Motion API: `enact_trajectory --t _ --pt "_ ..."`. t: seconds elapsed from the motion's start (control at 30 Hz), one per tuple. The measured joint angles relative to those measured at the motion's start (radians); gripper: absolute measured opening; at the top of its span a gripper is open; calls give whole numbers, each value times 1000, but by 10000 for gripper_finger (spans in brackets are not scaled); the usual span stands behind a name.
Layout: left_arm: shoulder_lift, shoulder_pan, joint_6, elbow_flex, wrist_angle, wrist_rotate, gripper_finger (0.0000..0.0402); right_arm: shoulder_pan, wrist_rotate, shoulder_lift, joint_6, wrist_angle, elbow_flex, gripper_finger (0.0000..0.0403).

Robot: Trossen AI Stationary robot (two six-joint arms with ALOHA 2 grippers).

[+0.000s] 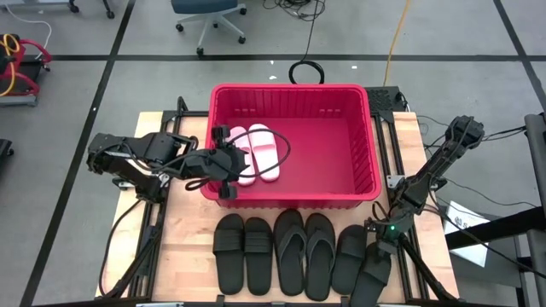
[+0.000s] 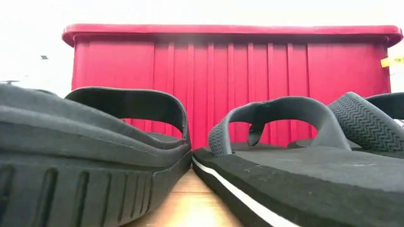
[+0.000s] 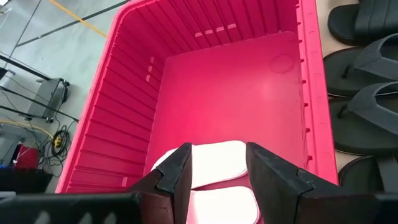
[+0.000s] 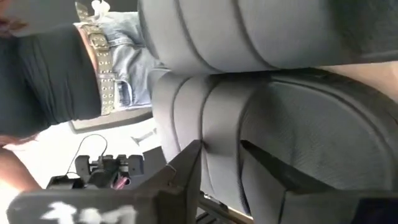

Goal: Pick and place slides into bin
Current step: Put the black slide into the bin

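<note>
Closing on the end slide

From above, my right gripper [image 1: 373, 275] straddles the black wide-strap slide [image 1: 368, 271] at the wooden table's [image 1: 183, 234] front right corner, its long axis running front-to-back; whether I grip it yet, I cannot tell. My left gripper [image 1: 223, 165] hangs released over the white slides [image 1: 258, 153] inside the big red ribbed plastic bin [image 1: 373, 153].
My right wrist view shows the slide's strap between my fingers [image 4: 186, 168].

Place: a robotics lab or test workshop.
Floor: grey concrete [image 1: 77, 94] marked with black tape lines.
Workstation: a wooden desk [image 1: 189, 247] on a black metal frame, an arm mounted at each side.
Furniture: a wheeled office chair [image 1: 205, 17] beyond the desk.
Wiring: loose cables [image 1: 305, 70] trail across the floor.
</note>
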Motion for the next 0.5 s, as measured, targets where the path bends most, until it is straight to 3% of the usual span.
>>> enact_trajectory --t 0.27,0.5 --pt "0 1 0 0 0 0 147 0 0 0 -37 48 0 68" --pt "0 1 0 0 0 0 147 0 0 0 -72 65 0 8"
